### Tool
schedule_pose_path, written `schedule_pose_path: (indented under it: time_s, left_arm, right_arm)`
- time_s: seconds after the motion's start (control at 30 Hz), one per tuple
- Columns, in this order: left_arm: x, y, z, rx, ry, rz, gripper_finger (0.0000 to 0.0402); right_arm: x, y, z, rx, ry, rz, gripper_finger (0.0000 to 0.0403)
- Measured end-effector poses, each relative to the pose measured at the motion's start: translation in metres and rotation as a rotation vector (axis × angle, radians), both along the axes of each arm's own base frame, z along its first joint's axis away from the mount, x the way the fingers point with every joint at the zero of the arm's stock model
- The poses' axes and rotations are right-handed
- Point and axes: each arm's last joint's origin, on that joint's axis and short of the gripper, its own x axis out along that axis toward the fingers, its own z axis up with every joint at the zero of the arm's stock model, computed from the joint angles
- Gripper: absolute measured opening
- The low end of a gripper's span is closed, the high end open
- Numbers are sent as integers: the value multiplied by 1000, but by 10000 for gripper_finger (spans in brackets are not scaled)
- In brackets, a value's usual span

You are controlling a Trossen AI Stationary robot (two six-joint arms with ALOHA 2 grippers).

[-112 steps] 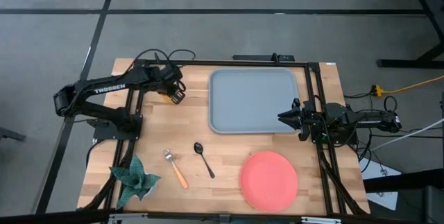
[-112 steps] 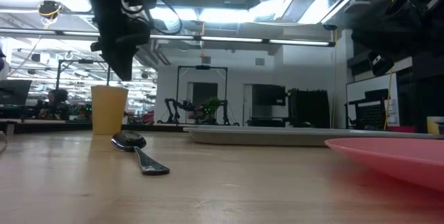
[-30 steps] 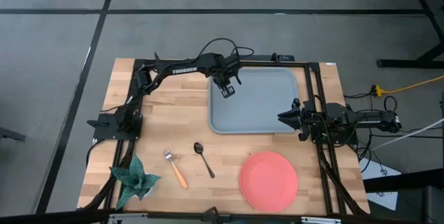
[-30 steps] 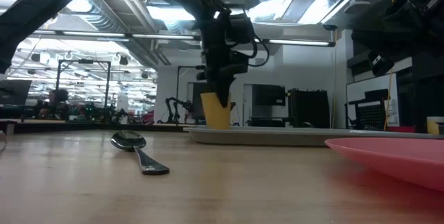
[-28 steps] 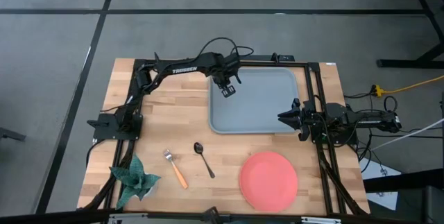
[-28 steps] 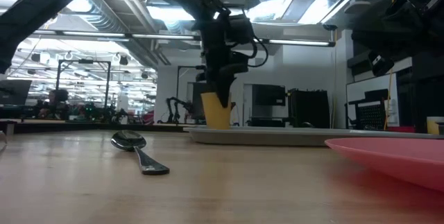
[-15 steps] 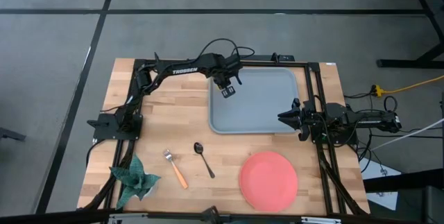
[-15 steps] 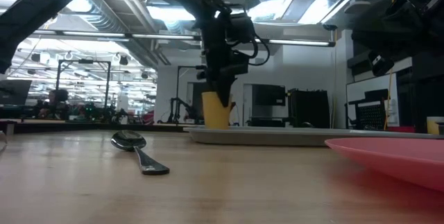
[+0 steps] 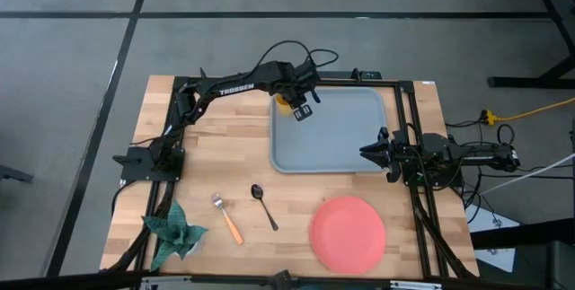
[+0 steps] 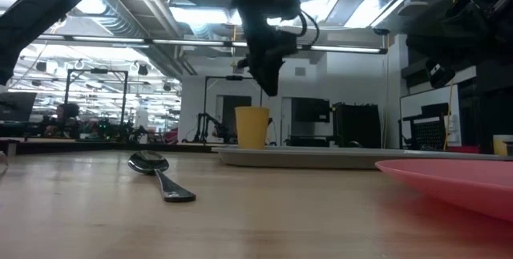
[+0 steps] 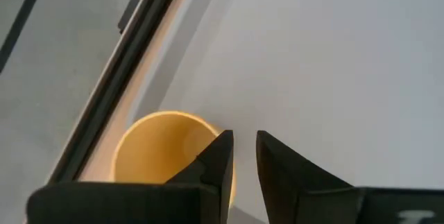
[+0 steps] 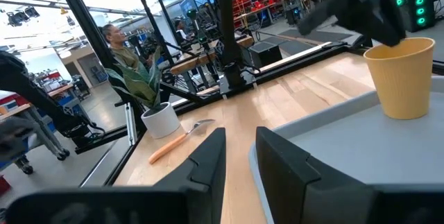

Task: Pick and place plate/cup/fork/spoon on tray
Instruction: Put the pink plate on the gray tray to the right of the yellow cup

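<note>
Now the yellow-orange cup [image 9: 286, 103] stands upright on the tray [image 9: 332, 146], in the far corner nearest the left arm's side, with its mouth open upward and nothing touching it. The left pincer [image 9: 303, 110] hangs just above and slightly to the side of the cup; in the low view it [image 10: 268, 78] is clear of the cup's [image 10: 252, 127] rim with a gap of air between, and in the left wrist view its two dark fingers [image 11: 216, 161] stand close together with only a narrow slit between them, holding nothing, the cup [image 11: 163, 148] showing below them beside the grey tray floor [image 11: 333, 64]. The right pincer [image 9: 370, 151] hangs at the tray's right edge, well above the bench [image 9: 207, 164], its fingers [image 12: 208, 156] a little apart and empty in its own wrist view, which looks across the tray toward the cup [image 12: 397, 77]. The coral plate [image 9: 348, 233] lies flat on the bench near the front, below the tray's right part and well apart from it. The spoon [image 9: 263, 205] lies on the wood left of the plate, and the fork [image 9: 228, 218] lies just left of the spoon, its orange handle pointing to the front edge. A small potted plant [image 9: 172, 229] sits at the front left corner.
</note>
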Motion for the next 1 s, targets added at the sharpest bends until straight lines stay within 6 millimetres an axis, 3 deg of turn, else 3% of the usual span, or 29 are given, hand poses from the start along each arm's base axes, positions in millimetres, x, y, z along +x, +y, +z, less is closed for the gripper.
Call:
schedule_pose_path:
  time_s: [0.13, 0.23, 0.37, 0.57, 0.7, 0.8, 0.9, 1.0]
  left_arm:
    - [-5, -15, 21, -49, 38, 20, 59]
    - [-12, -38, 33, -157, 100, 17, 59]
    - [-24, -79, 42, -310, 257, -9, 59]
    - [-27, -156, 59, -499, 218, -310, 59]
    - [-30, -206, 62, -398, 249, -577, 59]
    - [-36, -235, 65, -301, 272, -711, 59]
    - [-44, -252, 73, -187, 281, -805, 59]
    - [-46, -254, 75, -9, 311, -773, 59]
  right_arm:
    - [0, 0, 0, 0, 0, 0, 86]
    - [0, 0, 0, 0, 0, 0, 86]
    - [0, 0, 0, 1, 0, 0, 86]
    - [0, 0, 0, 1, 4, 0, 86]
    - [0, 0, 0, 9, 6, 7, 86]
    - [0, 3, 8, 55, -83, 109, 86]
    - [-4, 7, 25, 21, -260, 260, 86]
    - [-8, 8, 40, -49, -420, 268, 86]
